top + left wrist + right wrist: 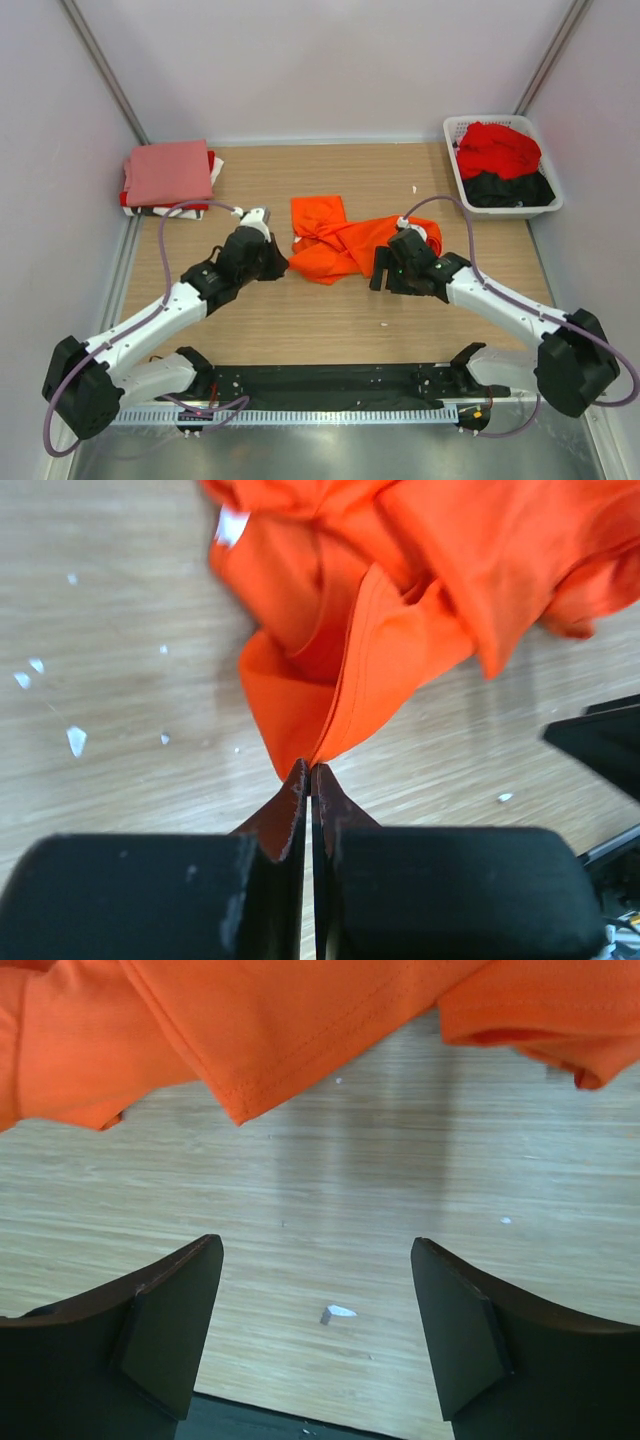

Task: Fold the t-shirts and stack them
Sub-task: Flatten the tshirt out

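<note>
From above, a crumpled bright orange cloth t-shirt (345,243) lies mid-table on the wooden table (330,320). The left gripper (282,264) is at its left edge and the right gripper (385,272) is by its near right side. A folded salmon-pink shirt (168,172) tops a stack at far left.

At the left wrist, the left gripper (310,772) is clenched on a pointed corner of the orange t-shirt (400,630).

At the right wrist, the right gripper (315,1243) is released, jaws wide over bare wood, with the orange t-shirt's (300,1020) hem ahead and apart.

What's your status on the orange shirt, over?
Left end effector shut on a corner of the orange t-shirt. Right end effector open, above table beside its hem. Shirt crumpled, unfolded. Nothing in the way.
</note>
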You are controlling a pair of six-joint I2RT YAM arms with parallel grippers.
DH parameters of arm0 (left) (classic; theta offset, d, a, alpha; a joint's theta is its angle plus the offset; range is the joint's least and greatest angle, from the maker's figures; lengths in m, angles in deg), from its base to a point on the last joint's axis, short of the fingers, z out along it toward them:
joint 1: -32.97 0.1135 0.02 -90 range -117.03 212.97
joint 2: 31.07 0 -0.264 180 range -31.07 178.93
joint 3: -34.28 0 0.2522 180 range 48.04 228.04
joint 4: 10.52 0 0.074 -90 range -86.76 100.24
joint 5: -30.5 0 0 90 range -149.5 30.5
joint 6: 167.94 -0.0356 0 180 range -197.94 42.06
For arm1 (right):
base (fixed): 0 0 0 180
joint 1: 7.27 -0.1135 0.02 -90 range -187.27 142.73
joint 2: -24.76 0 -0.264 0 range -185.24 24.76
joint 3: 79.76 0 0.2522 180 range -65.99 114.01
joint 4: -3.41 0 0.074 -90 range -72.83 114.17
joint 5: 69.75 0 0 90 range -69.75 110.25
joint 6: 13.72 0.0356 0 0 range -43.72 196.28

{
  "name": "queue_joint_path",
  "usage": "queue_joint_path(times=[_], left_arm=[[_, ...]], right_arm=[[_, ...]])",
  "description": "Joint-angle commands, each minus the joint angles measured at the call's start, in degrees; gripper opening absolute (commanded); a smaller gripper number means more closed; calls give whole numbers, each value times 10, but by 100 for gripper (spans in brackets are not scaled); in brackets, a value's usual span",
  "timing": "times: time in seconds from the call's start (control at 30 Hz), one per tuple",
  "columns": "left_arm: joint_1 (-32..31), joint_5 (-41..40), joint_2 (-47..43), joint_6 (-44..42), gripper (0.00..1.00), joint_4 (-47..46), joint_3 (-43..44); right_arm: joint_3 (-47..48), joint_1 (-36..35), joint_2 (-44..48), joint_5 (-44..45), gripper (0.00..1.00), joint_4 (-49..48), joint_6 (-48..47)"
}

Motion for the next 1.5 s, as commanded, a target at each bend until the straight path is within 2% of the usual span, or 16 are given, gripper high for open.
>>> queue_joint_path(times=[0.0, 0.1, 0.43, 0.83, 0.93, 1.07, 1.3, 1.47], left_arm=[[-2, -38, -17, -35, 0, 82, 48], [-2, -33, -13, -42, 0, 95, 64], [-2, -38, 12, -44, 0, 108, 74], [-2, -49, 4, -44, 0, 104, 62], [-1, -49, 6, -44, 0, 103, 62], [-2, -51, 6, -44, 0, 103, 63], [-2, -56, 11, -46, 0, 102, 62], [-1, -56, 10, -44, 0, 103, 63]], right_arm=[[24, -11, -34, 13, 81, -73, 5], [43, -18, -80, 3, 74, -98, -6], [118, -59, -202, 15, 72, -121, -23], [144, -60, -257, 49, 63, -107, -33], [146, -61, -264, 54, 55, -102, -34], [143, -61, -258, 59, 39, -99, -31], [128, -60, -253, 58, 23, -95, -30], [125, -61, -239, 61, 4, -82, -28]])
